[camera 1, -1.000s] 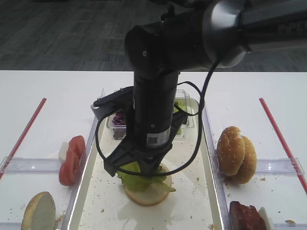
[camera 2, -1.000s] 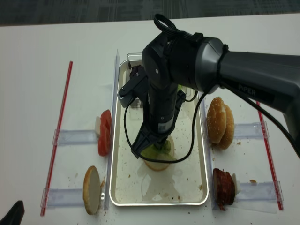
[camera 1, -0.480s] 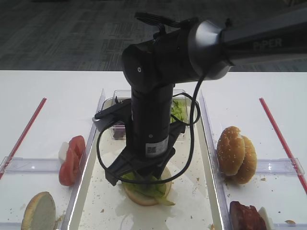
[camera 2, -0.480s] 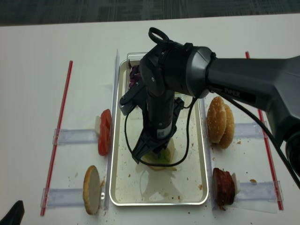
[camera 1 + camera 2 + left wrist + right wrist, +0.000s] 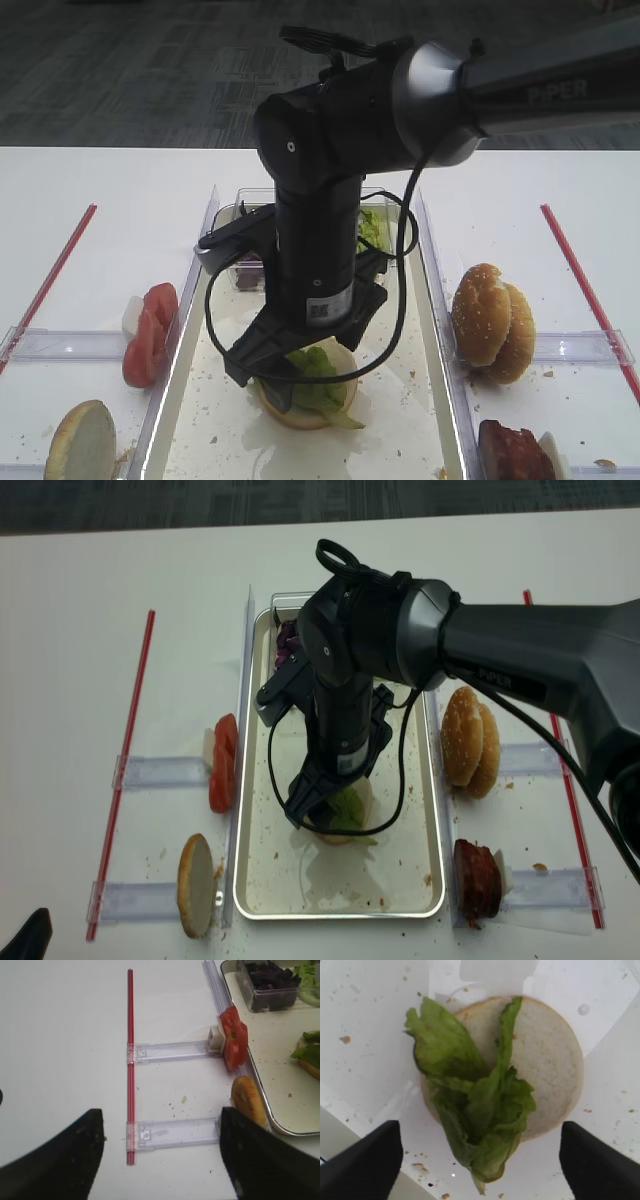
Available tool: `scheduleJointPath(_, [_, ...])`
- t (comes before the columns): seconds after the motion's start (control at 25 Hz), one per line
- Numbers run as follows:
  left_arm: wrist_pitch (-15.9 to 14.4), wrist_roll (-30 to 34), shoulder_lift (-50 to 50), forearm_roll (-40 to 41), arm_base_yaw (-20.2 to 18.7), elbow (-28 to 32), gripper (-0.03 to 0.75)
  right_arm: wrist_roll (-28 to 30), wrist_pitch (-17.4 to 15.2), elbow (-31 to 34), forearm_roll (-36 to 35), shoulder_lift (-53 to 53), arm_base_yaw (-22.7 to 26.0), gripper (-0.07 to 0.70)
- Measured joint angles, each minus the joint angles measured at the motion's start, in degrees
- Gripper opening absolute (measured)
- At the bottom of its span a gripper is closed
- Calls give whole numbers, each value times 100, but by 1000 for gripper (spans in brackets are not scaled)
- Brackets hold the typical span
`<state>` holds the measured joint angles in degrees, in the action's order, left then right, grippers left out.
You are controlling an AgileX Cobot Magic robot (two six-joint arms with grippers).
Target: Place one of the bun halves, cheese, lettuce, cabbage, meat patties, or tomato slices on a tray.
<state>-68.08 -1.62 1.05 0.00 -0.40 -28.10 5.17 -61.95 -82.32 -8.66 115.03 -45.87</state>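
A green lettuce [image 5: 470,1095] leaf lies across the pale cut face of a bun half [image 5: 545,1065] on the metal tray [image 5: 400,440]. My right gripper [image 5: 480,1170] hovers just above them, open, its fingers well apart on either side and touching neither. The overhead view shows the same lettuce [image 5: 347,808] under the right gripper [image 5: 325,805] at the tray's middle. My left gripper [image 5: 160,1157] stands open and empty over the bare table, left of the tray, above a clear plastic holder [image 5: 175,1132].
Tomato slices [image 5: 150,330] and a bun half [image 5: 80,440] stand left of the tray. Sesame bun halves [image 5: 492,320] and meat patties [image 5: 515,450] stand on its right. A clear tub of purple cabbage [image 5: 272,982] sits at the tray's far end. Red strips [image 5: 50,275] mark the table's sides.
The right gripper has gone from shut on the lettuce to open. The leaf now rests loose on the bun half, and the gripper has moved down slightly.
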Motion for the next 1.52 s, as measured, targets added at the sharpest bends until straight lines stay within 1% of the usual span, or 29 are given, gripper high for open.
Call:
scheduleJointPath(0.12, [0, 0, 0, 0, 0, 0, 454, 0, 0, 0, 23, 0, 0, 659])
scheduleJointPath(0.4, [0, 0, 0, 0, 0, 0, 454, 0, 0, 0, 35, 0, 0, 664])
scheduleJointPath(0.48, [0, 0, 0, 0, 0, 0, 454, 0, -23, 0, 44, 0, 0, 664])
scheduleJointPath(0.56, [0, 0, 0, 0, 0, 0, 454, 0, -116, -23, 75, 0, 0, 664])
scheduleJointPath(0.76, [0, 0, 0, 0, 0, 0, 454, 0, -593, -516, 308, 3, 0, 664])
scheduleJointPath(0.84, [0, 0, 0, 0, 0, 0, 454, -18, -716, -799, 359, 3, 0, 664])
scheduleJointPath(0.96, [0, 0, 0, 0, 0, 0, 454, 2, -763, -1281, 384, 3, 0, 664])
scheduleJointPath(1.12, [0, 0, 0, 0, 0, 0, 454, 2, -798, -1722, 384, 3, 0, 664])
scheduleJointPath(1.24, [0, 0, 0, 0, 0, 0, 454, 2, -810, -1830, 362, 3, 0, 664])
scheduleJointPath(1.52, [0, 0, 0, 0, 0, 0, 454, 2, -831, -1834, 399, 3, 0, 664])
